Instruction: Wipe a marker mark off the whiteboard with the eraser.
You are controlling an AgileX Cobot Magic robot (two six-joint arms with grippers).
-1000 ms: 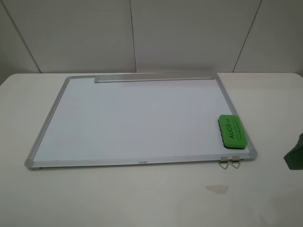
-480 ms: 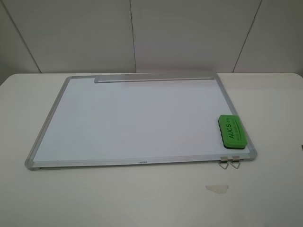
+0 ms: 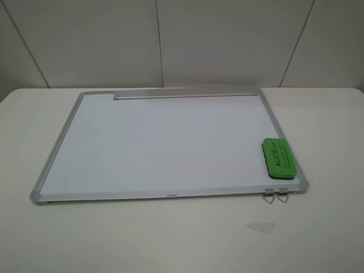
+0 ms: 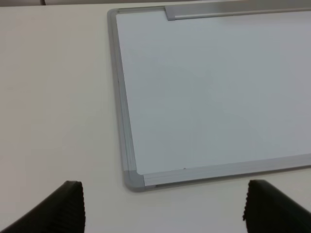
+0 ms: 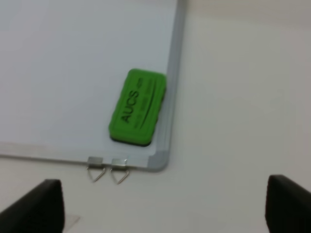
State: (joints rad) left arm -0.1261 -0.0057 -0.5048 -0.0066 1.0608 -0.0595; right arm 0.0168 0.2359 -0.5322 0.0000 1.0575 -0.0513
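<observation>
The whiteboard [image 3: 165, 142] lies flat on the white table, its silver frame showing in all views. No marker mark shows on its white surface [image 4: 218, 87] in any view. The green eraser [image 3: 278, 158] with "AUCS" lettering rests on the board's near right corner, against the frame, and it also appears in the right wrist view [image 5: 137, 107]. My right gripper [image 5: 165, 208] is open, off the board's near right corner and short of the eraser. My left gripper [image 4: 167, 213] is open just outside the board's near left corner [image 4: 133, 178]. Neither gripper appears in the exterior view.
Two small metal clips [image 3: 276, 195] stick out from the board's near edge below the eraser. A pale scrap [image 3: 260, 227] lies on the table in front of them. The grey tray strip [image 3: 185, 94] runs along the far edge.
A dark part of the right arm at the exterior view's right edge one second ago has slid out of sight. Board and eraser have not moved.
</observation>
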